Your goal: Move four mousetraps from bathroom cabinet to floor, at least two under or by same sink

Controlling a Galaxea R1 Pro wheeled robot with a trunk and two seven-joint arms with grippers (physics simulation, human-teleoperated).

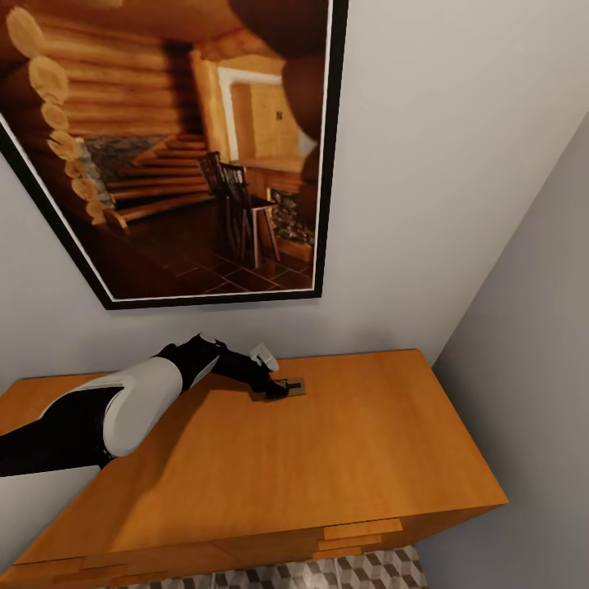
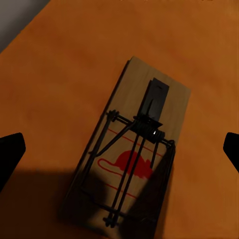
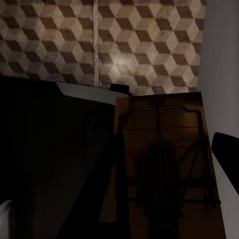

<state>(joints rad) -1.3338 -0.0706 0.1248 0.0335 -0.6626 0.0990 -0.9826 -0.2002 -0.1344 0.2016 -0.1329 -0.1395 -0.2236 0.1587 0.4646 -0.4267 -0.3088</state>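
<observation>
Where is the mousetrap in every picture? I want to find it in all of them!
Head view: a mousetrap lies flat on the orange cabinet, near the wall, middle of the picture.
Left wrist view: the same trap sits in the centre, on the orange top.
Right wrist view: another, darker trap is close up, right of centre.
Shared landmark: the cube-patterned floor.

Ahead of me a large framed picture (image 1: 176, 147) hangs tilted on the pale grey wall (image 1: 433, 164). Its frame is black with a thin white inner border, and it shows a log-cabin room with a wooden staircase, stonework, dark floor tiles and two chairs. A second grey wall (image 1: 532, 343) meets the first at my right.
</observation>
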